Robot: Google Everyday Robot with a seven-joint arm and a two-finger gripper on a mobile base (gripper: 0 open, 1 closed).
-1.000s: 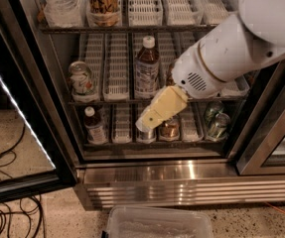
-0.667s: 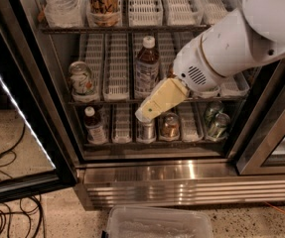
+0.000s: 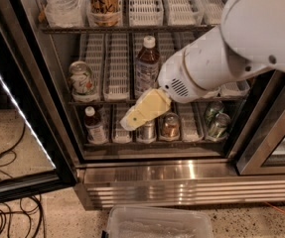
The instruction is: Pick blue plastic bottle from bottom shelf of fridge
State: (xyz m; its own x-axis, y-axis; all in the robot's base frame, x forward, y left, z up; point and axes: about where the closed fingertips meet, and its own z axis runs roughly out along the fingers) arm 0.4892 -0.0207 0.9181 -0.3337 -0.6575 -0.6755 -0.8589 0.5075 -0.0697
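Note:
The blue plastic bottle (image 3: 95, 127), small with a white cap, dark liquid and a pale label, stands upright at the left end of the bottom shelf of the fridge (image 3: 157, 178). My gripper (image 3: 129, 122), cream-yellow on a white arm, points down and left in front of the bottom shelf. Its tip is just right of the bottle, about one lane away and apart from it. It holds nothing that I can see.
Drink cans (image 3: 171, 126) stand on the bottom shelf behind and right of the gripper, green ones (image 3: 216, 120) at the far right. A taller dark bottle (image 3: 146, 66) and a can (image 3: 82, 78) are on the shelf above. The glass door (image 3: 13, 113) hangs open at left. A clear bin (image 3: 157, 224) and cables (image 3: 5, 182) lie on the floor.
The gripper has moved left along the bottom shelf, from in front of the middle cans toward the small bottle. Nothing on the shelves has moved.

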